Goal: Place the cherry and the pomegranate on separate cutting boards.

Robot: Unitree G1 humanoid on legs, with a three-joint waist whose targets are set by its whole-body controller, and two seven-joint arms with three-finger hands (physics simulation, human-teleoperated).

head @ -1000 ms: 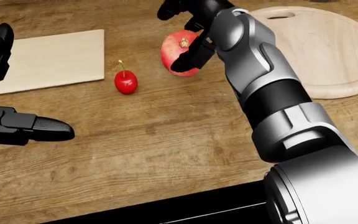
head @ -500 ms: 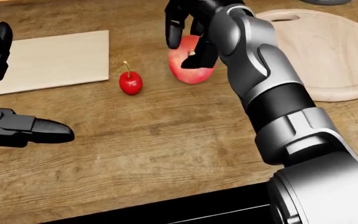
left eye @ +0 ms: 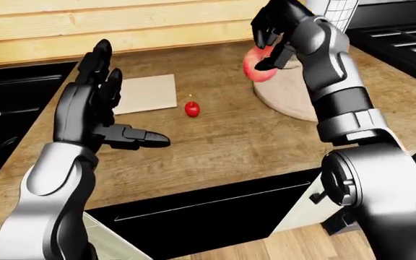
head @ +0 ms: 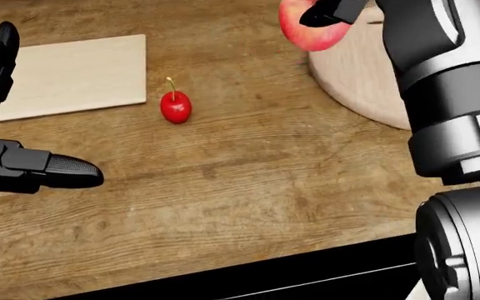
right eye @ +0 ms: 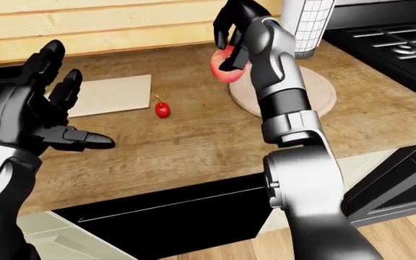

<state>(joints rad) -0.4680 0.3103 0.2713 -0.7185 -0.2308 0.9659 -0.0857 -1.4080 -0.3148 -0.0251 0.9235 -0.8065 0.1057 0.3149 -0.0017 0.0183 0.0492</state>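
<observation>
Pomegranate [left eye: 257, 69] lifted off counter — right hand [left eye: 274, 33] gripping, cherry [head: 176, 106] unmoved

The work surface was a wooden countertop [left eye: 215, 146] with visible grain. A wall of pale horizontal wooden planks [left eye: 121, 27] ran behind it. A black sink [left eye: 5, 114] sat at the left, a black stove [left eye: 403, 38] at the right. Dark cabinet fronts [left eye: 208, 216] stood below, over a wooden floor [left eye: 295, 246]
</observation>
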